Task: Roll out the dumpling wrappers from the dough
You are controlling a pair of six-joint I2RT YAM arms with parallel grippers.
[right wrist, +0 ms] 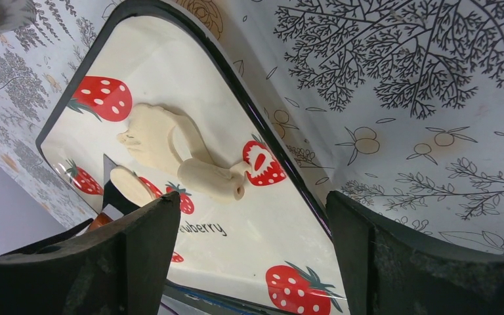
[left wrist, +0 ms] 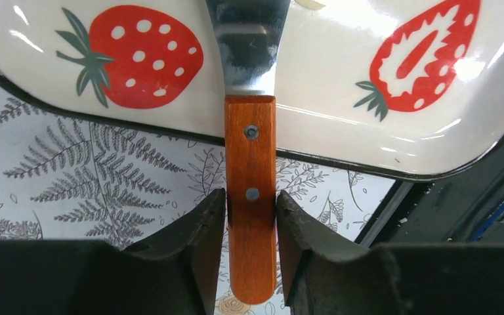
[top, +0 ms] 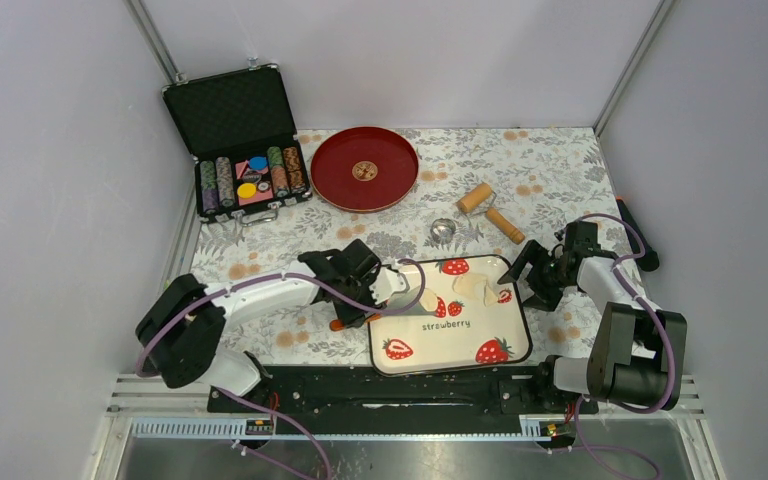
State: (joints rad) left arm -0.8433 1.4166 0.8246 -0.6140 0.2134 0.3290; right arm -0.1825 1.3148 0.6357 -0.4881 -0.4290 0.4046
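The dough (top: 480, 288) lies as a flattened pale piece with a rolled-up end (right wrist: 213, 180) at the far right of the strawberry tray (top: 460, 348). One small round dumpling wrapper (right wrist: 131, 186) rests on the metal blade of a spatula (left wrist: 249, 46) that reaches onto the tray from the left. My left gripper (left wrist: 251, 210) is partly open around the spatula's orange wooden handle (left wrist: 251, 151), just off the tray's left edge (top: 370, 308). At the tray's right edge, near the dough, my right gripper (top: 535, 280) stands open and holds nothing (right wrist: 252, 200).
A wooden roller (top: 490, 210) and a small metal ring cutter (top: 444, 232) lie behind the tray. A red plate (top: 364, 168) and an open black chip case (top: 240, 140) stand at the back left. A black tool (top: 638, 240) lies by the right wall.
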